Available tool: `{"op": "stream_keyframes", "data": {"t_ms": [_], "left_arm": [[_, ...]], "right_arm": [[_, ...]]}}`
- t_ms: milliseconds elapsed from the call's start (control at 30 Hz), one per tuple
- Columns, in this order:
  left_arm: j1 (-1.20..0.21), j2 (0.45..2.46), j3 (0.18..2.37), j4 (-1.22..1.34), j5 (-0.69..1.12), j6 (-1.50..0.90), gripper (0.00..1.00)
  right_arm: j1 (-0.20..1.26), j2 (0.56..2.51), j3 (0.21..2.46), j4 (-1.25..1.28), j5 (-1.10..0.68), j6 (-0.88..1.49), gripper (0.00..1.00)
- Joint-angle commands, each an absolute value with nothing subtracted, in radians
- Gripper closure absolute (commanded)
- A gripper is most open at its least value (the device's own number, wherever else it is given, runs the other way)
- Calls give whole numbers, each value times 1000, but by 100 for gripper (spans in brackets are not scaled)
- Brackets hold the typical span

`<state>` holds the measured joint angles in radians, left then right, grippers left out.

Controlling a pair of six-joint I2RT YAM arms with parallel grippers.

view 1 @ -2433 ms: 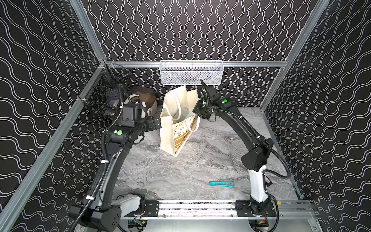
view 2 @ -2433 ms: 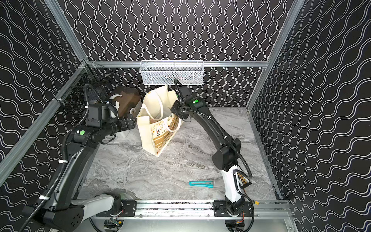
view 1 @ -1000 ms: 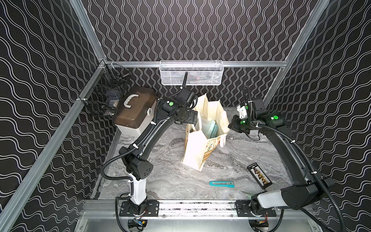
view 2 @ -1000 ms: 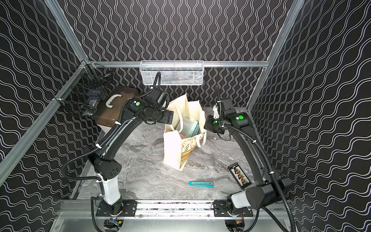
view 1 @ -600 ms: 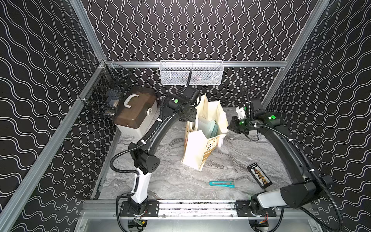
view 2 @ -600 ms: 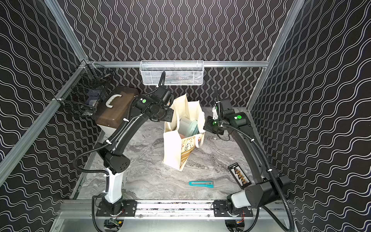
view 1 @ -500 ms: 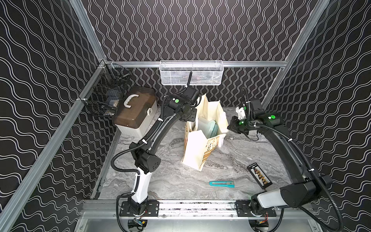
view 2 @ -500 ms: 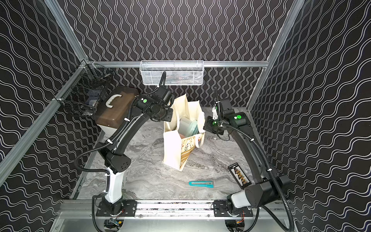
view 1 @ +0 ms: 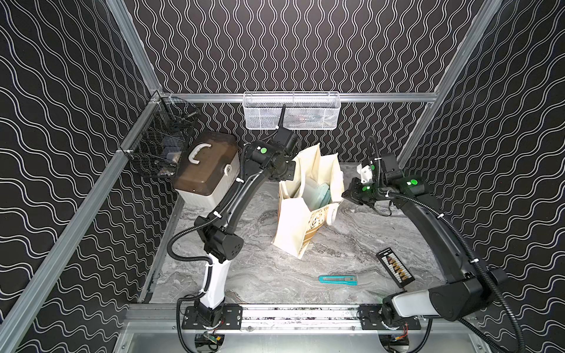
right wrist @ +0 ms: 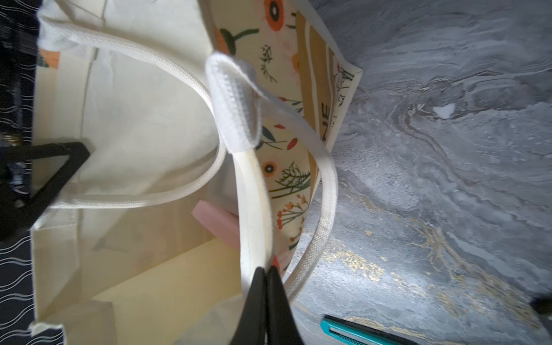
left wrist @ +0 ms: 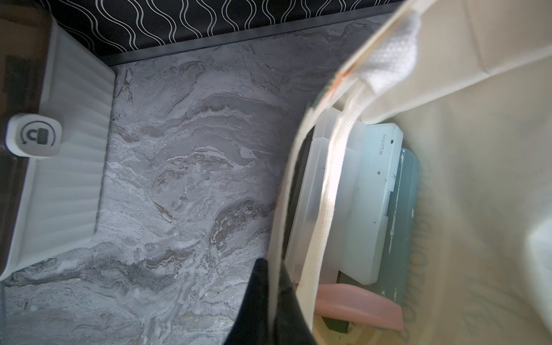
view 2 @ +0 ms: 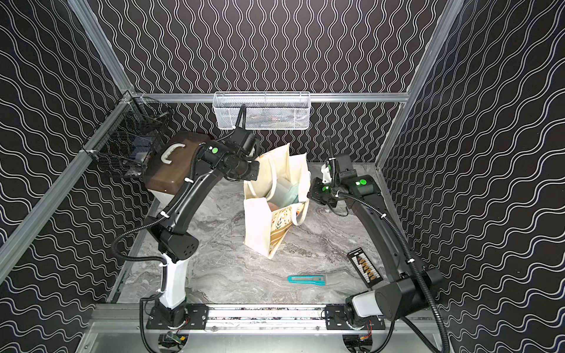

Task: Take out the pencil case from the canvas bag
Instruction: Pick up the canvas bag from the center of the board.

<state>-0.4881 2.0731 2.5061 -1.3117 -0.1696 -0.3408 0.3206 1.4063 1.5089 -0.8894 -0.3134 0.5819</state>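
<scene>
Pinching canvas bag [view 1: 293, 226] rims: left tool [left wrist: 272, 269], right tool [right wrist: 265, 273].

**A:** what else was on the table [view 1: 260, 275]?

**B:** teal box cutter [view 1: 337, 279] lay near a black card [view 1: 395, 268], brown-lidded box [view 1: 208, 171] sat beside a black wire basket [view 1: 159, 146], white mesh basket [view 1: 292, 111] hung out back.

The pale blue case [left wrist: 370, 209] inside the canvas bag [left wrist: 478, 149] bore the brand name "Linfini" in small dark letters, next to a little striped logo. The white knob [left wrist: 34, 139] on the box [left wrist: 68, 179] carried a padlock sign ringed by a curved arrow. A tan band on the bag's flowered side showed the letters "NE", the rest hidden. The print on the black card [view 1: 395, 268] was too small to read.
</scene>
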Motion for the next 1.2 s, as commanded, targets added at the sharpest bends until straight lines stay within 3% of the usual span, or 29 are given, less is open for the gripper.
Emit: {"op": "stream_keyframes", "data": {"t_ms": [0,333,600,900,933,1167], "left_arm": [[-459,2010,2520,-1216,-171,-294,100],[-388,1930,2516,-1126,-227,-173,100],[-325,1876,2435,-1075,-164,-151,100],[-323,1776,2239,-990,-109,-148,100],[-322,1756,2200,-973,-102,-150,100],[-324,1637,1980,-863,-58,-164,100]], "right_arm": [[328,1391,1445,-696,-465,699,100],[493,1448,1324,-462,-386,794,100],[606,1534,1170,-209,-314,907,100],[621,1586,1093,-204,-268,908,100],[621,1575,1090,-215,-255,901,98],[621,1433,1084,-363,-97,821,47]]}}
